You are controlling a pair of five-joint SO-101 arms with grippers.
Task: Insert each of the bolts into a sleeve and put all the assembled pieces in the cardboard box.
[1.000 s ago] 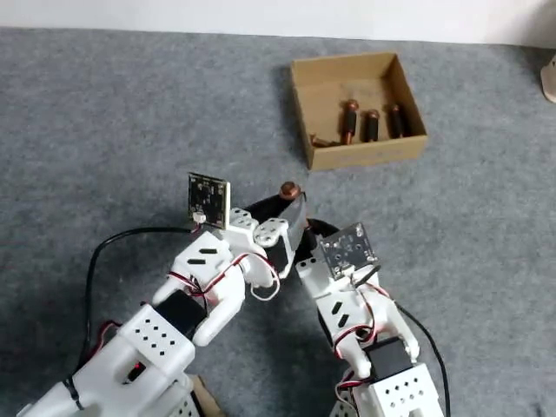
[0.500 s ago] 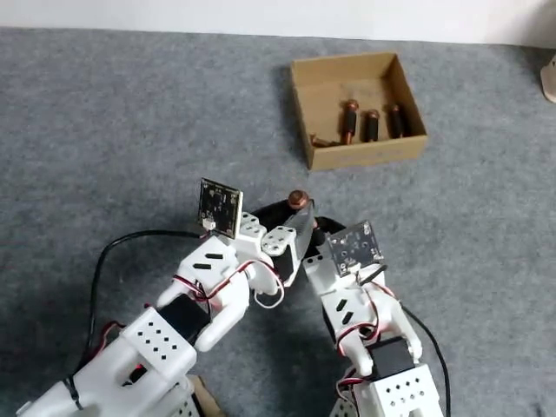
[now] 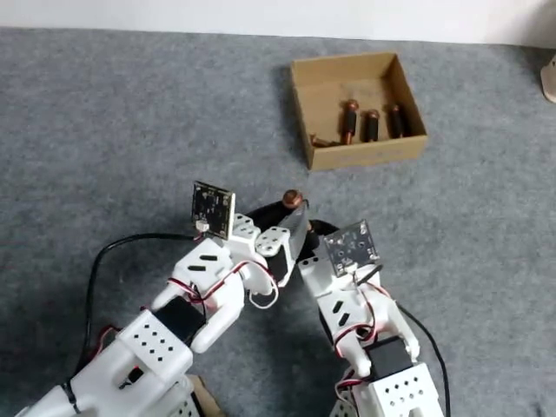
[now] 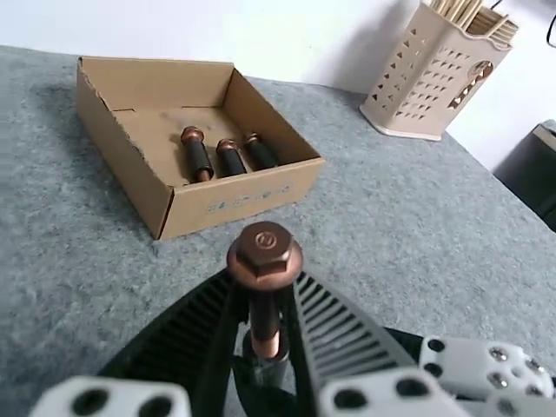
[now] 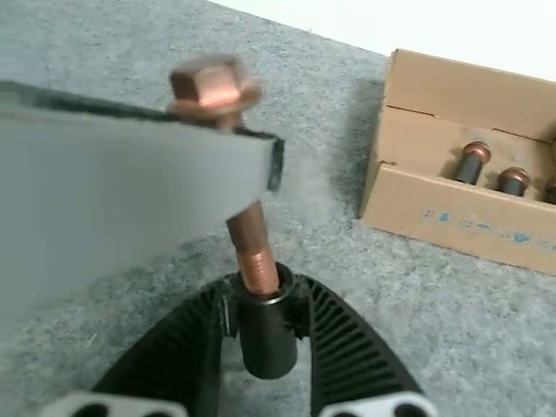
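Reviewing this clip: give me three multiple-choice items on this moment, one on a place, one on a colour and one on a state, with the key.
1. Where is the lower end of the bolt?
A. just entering the sleeve
B. hanging free, touching nothing
C. fully inside the sleeve, head seated

2. What colour is the sleeve?
A. white
B. black
C. copper

3. The left pincer is:
A. open and empty
B. shut on a sleeve
C. shut on the bolt

Key:
1 A: the threaded end meets the mouth of the sleeve, which is held in the right pincer.
2 B: it is black below the copper bolt.
3 C: its fingers press the shank from both sides.
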